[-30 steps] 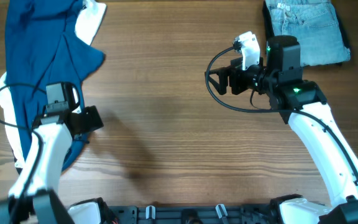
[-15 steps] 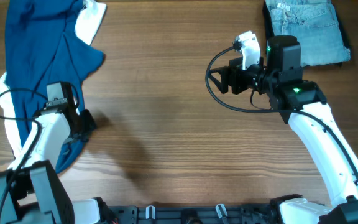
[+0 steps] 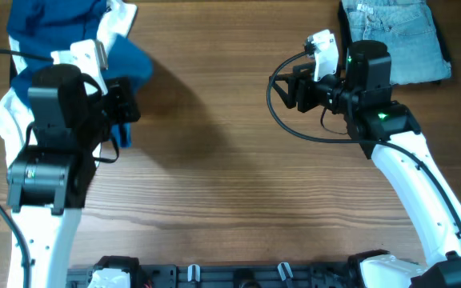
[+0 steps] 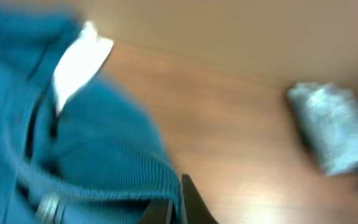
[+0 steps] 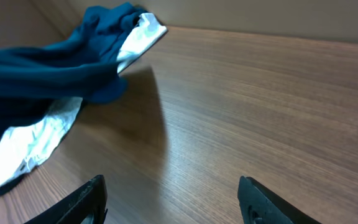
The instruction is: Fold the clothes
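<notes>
A blue garment [image 3: 50, 20] on top of a white cloth [image 3: 120, 24] lies bunched at the far left of the table. My left gripper [image 3: 126, 112] is shut on a ribbed edge of that blue garment [image 4: 98, 155], its jaws pinched together at the bottom of the blurred left wrist view [image 4: 178, 208], and the cloth hangs lifted from it. Over the bare wood right of centre, my right gripper [image 3: 282, 88] stands open with nothing between its fingers [image 5: 89, 199]. It faces the blue garment [image 5: 48, 68] from well away.
A folded pair of light denim jeans [image 3: 394, 40] lies at the far right corner, showing as a pale blur in the left wrist view [image 4: 334, 124]. A black cable [image 3: 274, 112] loops beside the right wrist. Bare wooden table [image 3: 214, 176] stretches between the arms.
My left gripper has shut on the blue garment's edge and lifted it up and toward the far side, bunching the cloth. The right gripper's fingers have narrowed a little and stay apart.
</notes>
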`<state>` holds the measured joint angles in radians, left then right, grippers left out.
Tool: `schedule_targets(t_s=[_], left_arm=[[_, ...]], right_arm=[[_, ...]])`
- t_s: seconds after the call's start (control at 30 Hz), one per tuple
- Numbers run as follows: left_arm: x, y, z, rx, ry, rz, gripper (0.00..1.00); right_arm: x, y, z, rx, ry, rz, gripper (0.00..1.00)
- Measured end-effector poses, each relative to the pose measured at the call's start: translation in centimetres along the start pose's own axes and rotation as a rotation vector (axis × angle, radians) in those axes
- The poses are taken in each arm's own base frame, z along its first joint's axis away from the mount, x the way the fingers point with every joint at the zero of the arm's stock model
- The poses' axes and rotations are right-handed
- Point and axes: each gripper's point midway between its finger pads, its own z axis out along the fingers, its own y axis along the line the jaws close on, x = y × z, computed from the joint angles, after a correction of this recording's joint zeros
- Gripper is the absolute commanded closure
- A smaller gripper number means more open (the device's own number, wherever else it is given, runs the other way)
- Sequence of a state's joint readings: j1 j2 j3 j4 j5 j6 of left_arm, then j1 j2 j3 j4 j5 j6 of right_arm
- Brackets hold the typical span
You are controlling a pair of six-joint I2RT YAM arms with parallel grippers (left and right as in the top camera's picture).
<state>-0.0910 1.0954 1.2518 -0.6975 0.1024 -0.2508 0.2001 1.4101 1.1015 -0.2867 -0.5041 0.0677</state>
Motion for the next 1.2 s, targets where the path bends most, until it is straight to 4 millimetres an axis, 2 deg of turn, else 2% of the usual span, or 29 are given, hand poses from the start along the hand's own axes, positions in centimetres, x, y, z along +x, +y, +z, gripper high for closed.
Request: schedule_targets(t_s=[0.03, 0.2, 0.23, 0.33, 0.43, 0.6, 0.77, 0.9, 1.0, 1.2], left_arm=[[-2.2, -2.3, -0.8, 0.077, -0.096, 0.004, 0.96], [-7.2, -8.5, -2.7, 0.293, -0.318, -0.011, 0.96], [-8.4, -10.3, -3.3, 0.359, -0.376, -0.016, 0.96], [-10.0, -13.5, -4.5, 0.476, -0.462, -0.018, 0.96], [-10.5, -15.4, -5.2, 0.543, -0.494, -0.014, 0.96], [-10.3, -15.8, -5.2, 0.556, -0.491, -0.015, 0.96], [-10.3, -15.8, -5.2, 0.556, -0.490, -0.016, 0.96], [-10.0, -15.7, -4.9, 0.550, -0.475, -0.019, 0.96], [-9.6, -15.6, -4.6, 0.541, -0.455, -0.019, 0.96], [-9.1, -15.4, -4.2, 0.528, -0.428, -0.020, 0.96]], right_arm=[[-0.1, -0.3, -0.1, 0.006, -0.004, 0.018, 0.32], [-0.5, -1.7, -1.1, -0.011, -0.024, 0.063, 0.30], [-0.6, -1.9, -1.4, -0.026, -0.028, 0.072, 0.29], [-0.5, -1.3, -1.7, -0.077, -0.025, 0.069, 0.25], [-0.1, -0.5, -1.8, -0.123, -0.008, 0.056, 0.22], [0.6, 1.1, -1.4, -0.176, 0.021, -0.007, 0.21], [0.6, 5.0, -0.2, -0.271, 0.018, -0.100, 0.24], [1.3, 8.4, 2.5, -0.357, 0.025, -0.169, 0.27], [0.9, 9.1, 4.2, -0.367, -0.011, -0.203, 0.25], [0.8, 8.6, 7.1, -0.395, -0.048, -0.191, 0.25]])
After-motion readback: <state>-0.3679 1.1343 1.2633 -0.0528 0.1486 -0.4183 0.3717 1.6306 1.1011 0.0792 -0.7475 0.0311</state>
